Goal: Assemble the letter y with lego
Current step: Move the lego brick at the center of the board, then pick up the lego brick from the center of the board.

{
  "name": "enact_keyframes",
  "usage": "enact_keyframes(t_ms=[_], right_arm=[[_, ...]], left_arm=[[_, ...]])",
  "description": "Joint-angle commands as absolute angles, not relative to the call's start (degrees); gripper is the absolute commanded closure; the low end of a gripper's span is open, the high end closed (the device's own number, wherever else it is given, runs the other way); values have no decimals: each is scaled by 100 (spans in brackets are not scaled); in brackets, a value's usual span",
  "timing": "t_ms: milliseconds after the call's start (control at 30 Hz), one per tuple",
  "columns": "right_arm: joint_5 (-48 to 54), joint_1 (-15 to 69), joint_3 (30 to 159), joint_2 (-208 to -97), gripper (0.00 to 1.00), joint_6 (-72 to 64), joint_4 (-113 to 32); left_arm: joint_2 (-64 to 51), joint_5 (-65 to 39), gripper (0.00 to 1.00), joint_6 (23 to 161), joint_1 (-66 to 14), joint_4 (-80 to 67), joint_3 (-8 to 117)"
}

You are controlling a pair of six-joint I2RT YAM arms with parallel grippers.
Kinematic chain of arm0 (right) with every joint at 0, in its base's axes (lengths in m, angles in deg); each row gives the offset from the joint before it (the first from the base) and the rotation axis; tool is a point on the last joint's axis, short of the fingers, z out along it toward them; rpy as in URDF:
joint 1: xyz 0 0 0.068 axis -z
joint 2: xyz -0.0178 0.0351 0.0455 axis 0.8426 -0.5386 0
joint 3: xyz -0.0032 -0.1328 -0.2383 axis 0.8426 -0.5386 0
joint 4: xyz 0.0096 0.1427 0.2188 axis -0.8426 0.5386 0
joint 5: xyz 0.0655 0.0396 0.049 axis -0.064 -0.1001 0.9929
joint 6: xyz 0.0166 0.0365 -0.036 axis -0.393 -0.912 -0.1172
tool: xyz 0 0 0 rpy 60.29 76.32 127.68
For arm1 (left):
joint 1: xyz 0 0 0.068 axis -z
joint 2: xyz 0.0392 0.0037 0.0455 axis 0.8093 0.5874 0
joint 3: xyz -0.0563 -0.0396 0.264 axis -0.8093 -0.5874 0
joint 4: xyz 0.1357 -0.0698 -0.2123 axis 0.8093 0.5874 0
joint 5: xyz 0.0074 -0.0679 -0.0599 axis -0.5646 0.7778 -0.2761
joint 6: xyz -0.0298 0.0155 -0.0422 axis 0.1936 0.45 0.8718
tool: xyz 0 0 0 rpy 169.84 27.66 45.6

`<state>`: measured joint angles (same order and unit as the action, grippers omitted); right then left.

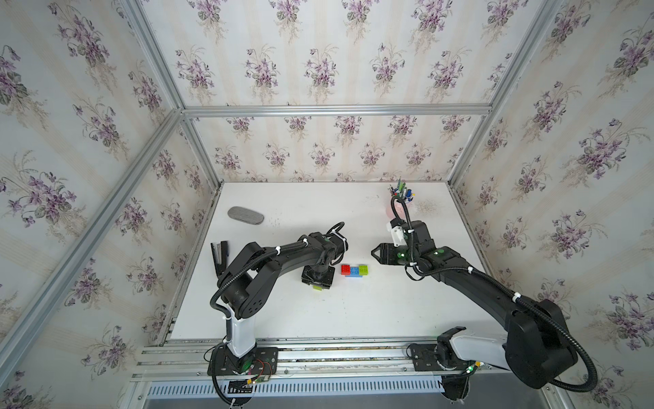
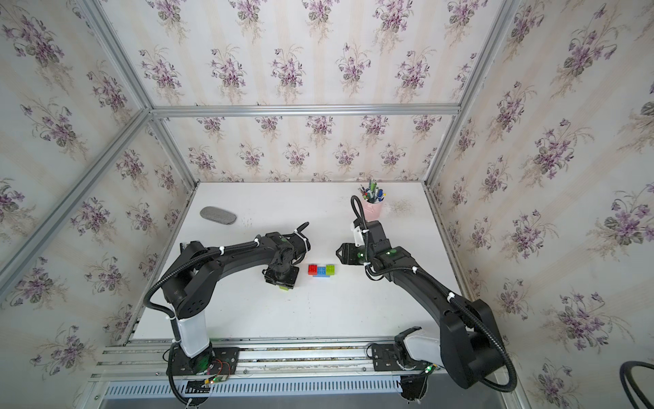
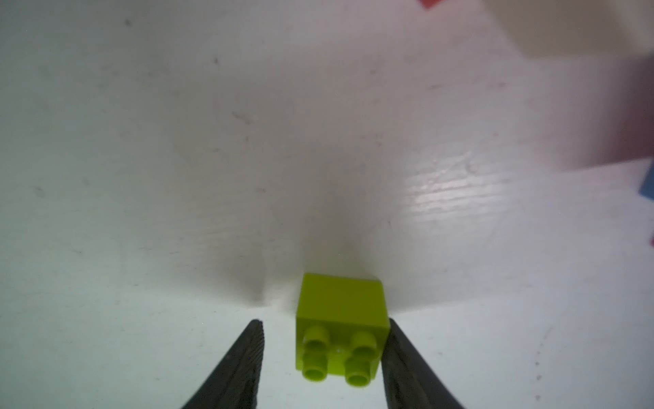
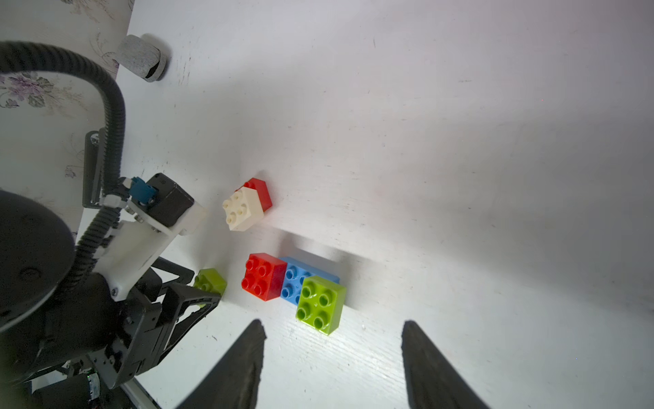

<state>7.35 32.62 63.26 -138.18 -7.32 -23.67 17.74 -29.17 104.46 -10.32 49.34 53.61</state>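
Note:
In both top views, a red, a blue and a lime-green brick sit joined mid-table; the right wrist view shows the red and green bricks on top of the blue bar. A white brick joined to a red one lies apart behind them. My left gripper points down, open around a loose green brick standing upright; one finger touches it and the other stands clear. My right gripper is open and empty, just short of the joined bricks.
A pink pen cup stands at the back right behind my right arm. A grey oval pad lies at the back left, and a black stapler sits near the left edge beside my left arm.

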Motion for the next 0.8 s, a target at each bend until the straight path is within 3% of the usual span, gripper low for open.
enact_keyframes(t_ms=[0, 200, 467, 767], right_arm=[[898, 3181, 6515, -14022, 34, -449, -2152], [1411, 2914, 6904, -14640, 23, -286, -2178], [1746, 2744, 7296, -15619, 21, -261, -2441], [2413, 2728, 7448, -16186, 21, -339, -2708]], left_arm=[[1527, -3035, 39, 10434, -1030, 5058, 5405], [713, -3111, 34, 10669, -1026, 5016, 5239], [-247, -3342, 31, 11046, -1049, 4739, 4537], [-267, -3351, 31, 11149, -1103, 4680, 4309]])
